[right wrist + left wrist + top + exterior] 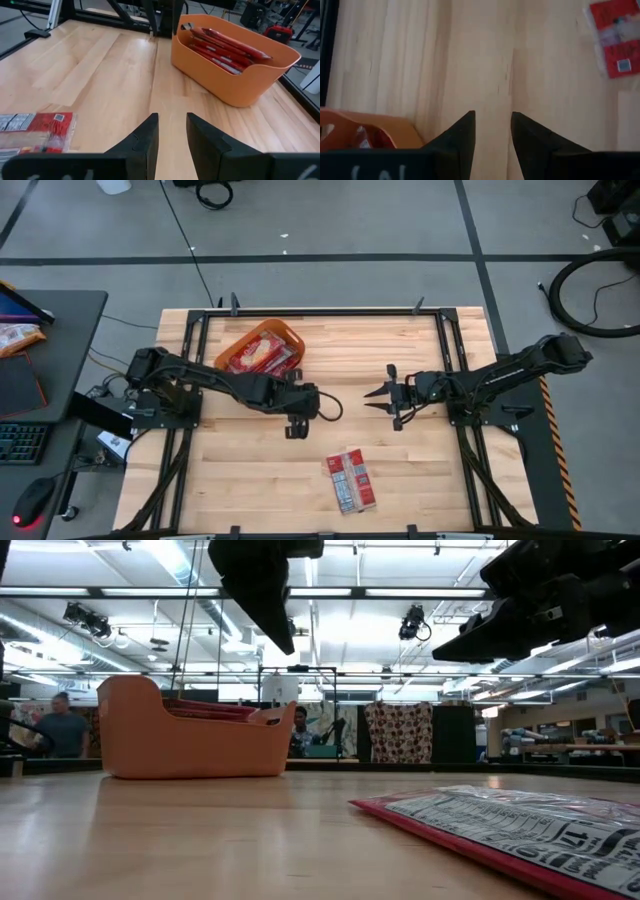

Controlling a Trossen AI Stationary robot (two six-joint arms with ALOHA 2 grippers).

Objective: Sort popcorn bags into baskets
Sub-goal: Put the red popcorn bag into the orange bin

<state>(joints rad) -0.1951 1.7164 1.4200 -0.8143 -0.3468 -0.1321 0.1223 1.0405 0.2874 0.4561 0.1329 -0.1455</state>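
The orange basket (262, 332) stands on the table's far left part and holds several red popcorn bags (255, 356), leaning on edge inside it (225, 47). One more red-and-silver bag lies flat on the wood near the table's near edge. My left gripper (305, 404) hovers open over the table's middle, right of the basket. My right gripper (368, 398) is open too, and faces it from the right above bare wood. Both are above the table and hold nothing.
Bare wood lies between the basket and the flat bag (520, 825), and under both grippers (492, 75). A black frame rail (320, 311) runs along the table's far edge. A desk with a keyboard (20, 442) stands off the table's left side. People show in the room behind (62, 725).
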